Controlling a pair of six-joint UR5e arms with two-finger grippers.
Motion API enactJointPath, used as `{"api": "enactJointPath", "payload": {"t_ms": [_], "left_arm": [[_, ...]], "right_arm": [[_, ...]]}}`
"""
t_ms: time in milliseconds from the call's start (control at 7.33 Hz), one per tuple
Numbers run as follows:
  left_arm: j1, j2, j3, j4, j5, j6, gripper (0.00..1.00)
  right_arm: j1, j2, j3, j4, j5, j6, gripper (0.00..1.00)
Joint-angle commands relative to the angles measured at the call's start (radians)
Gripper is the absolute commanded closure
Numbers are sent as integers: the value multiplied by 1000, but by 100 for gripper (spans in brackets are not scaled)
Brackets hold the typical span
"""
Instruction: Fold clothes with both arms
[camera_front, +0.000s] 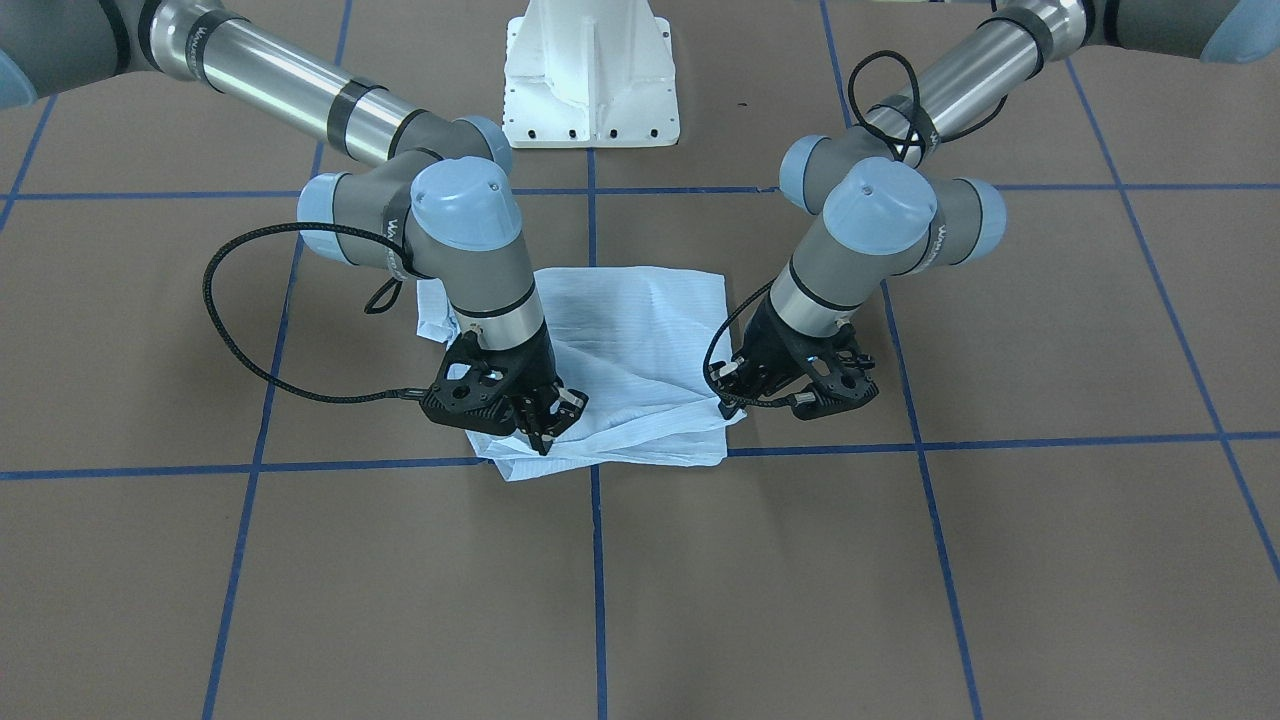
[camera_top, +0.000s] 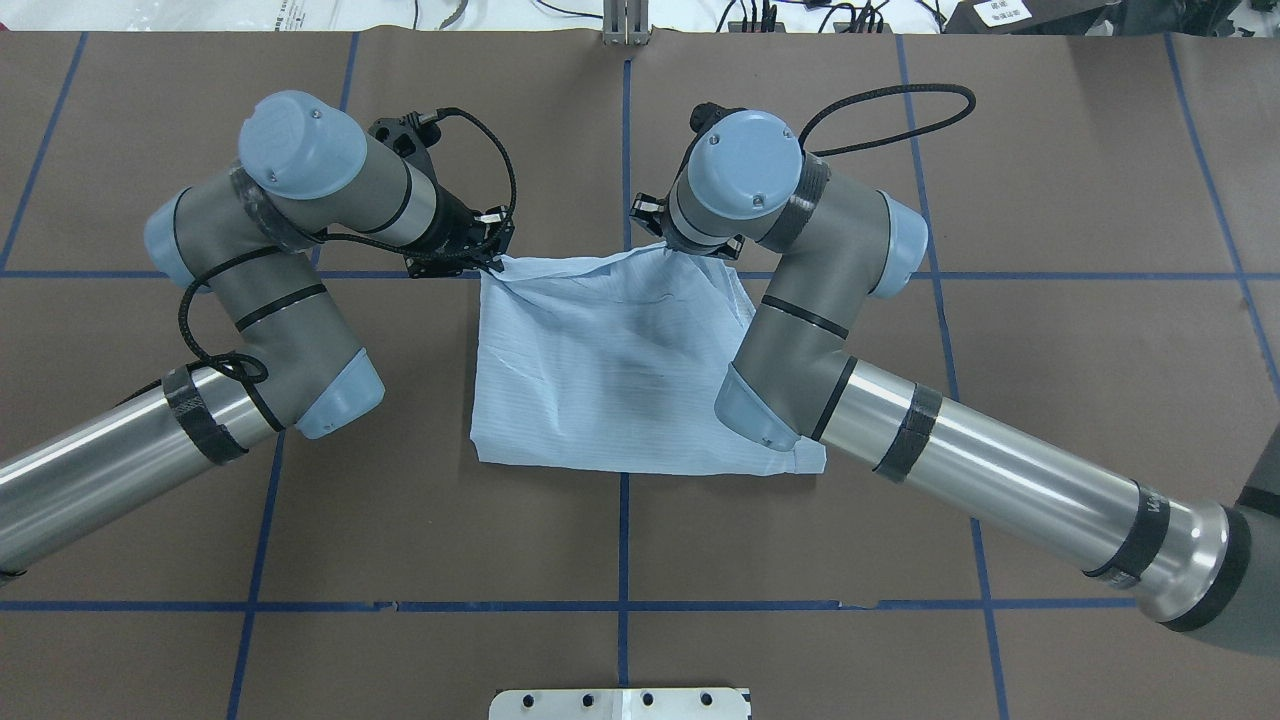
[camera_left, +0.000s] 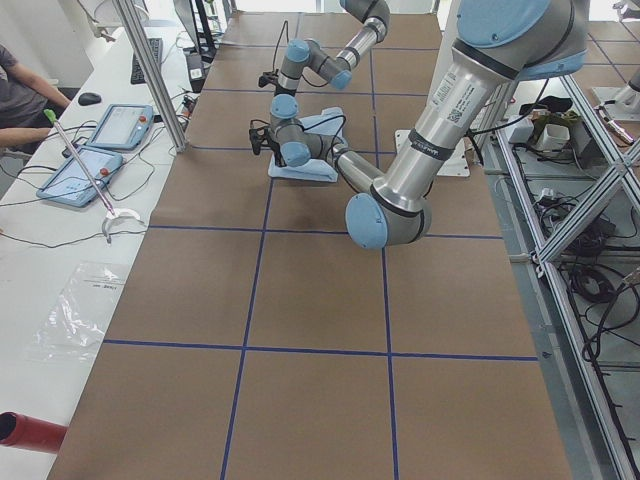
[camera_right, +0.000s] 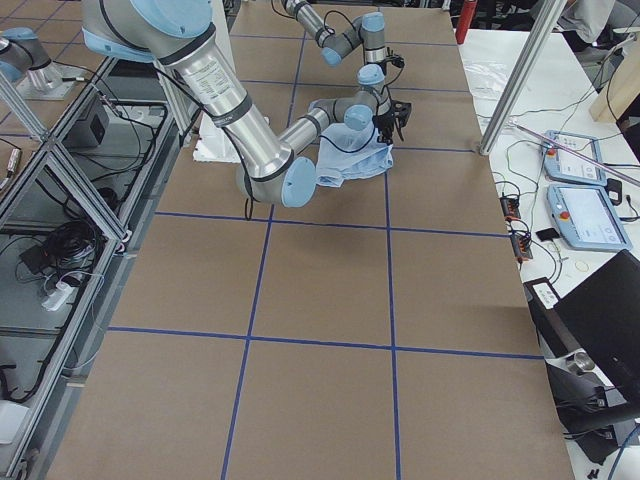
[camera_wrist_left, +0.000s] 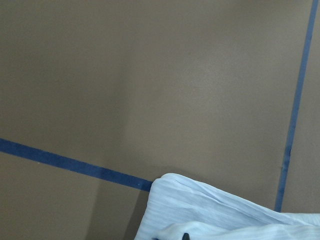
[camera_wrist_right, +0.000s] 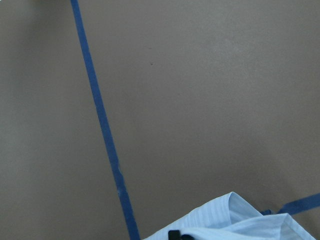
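Light blue, finely striped thin shirt (camera_top: 600, 380) lies folded into a rough rectangle near the middle of the brown paper-covered table (camera_top: 1050, 150). It straddles the blue tape line (camera_top: 623, 540) that runs away from the robot, and its far edge sits close to a crossing tape line. The edge of the shirt nearer the white pedestal base (camera_front: 590, 90) rests flat, while the far edge is rumpled and gathered toward both tools. The silver-grey left arm (camera_top: 290, 300) bends in from its side, and the black two-finger left gripper (camera_top: 493, 262) sits at the far corner on that side. Its jaws are pressed together on the shirt, and the cloth is drawn to a point there. The silver-grey right arm (camera_top: 800, 340) crosses above the shirt's other side and covers part of it in the overhead view. The black two-finger right gripper (camera_front: 545, 425) points down at the other far corner, its jaws close together and pinching a raised fold. A creased ridge of cloth runs between the two grippers in the front-facing view. Each wrist camera catches only a folded lip of the shirt at the bottom of its picture, beside bare table and tape.
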Motion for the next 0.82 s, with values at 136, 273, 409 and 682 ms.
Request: {"api": "enactJointPath", "payload": {"t_ms": [136, 273, 409, 682], "left_arm": [[-7, 8, 0, 5, 1, 7, 0], [-38, 14, -2, 6, 1, 11, 0], [-81, 35, -8, 12, -6, 101, 0], [-212, 119, -28, 19, -63, 340, 0]], "right_arm": [[9, 1, -6, -1, 2, -49, 0], [38, -6, -5, -30, 21, -136, 0], [102, -8, -3, -141, 81, -263, 0], [259, -102, 61, -243, 228, -583, 0]]}}
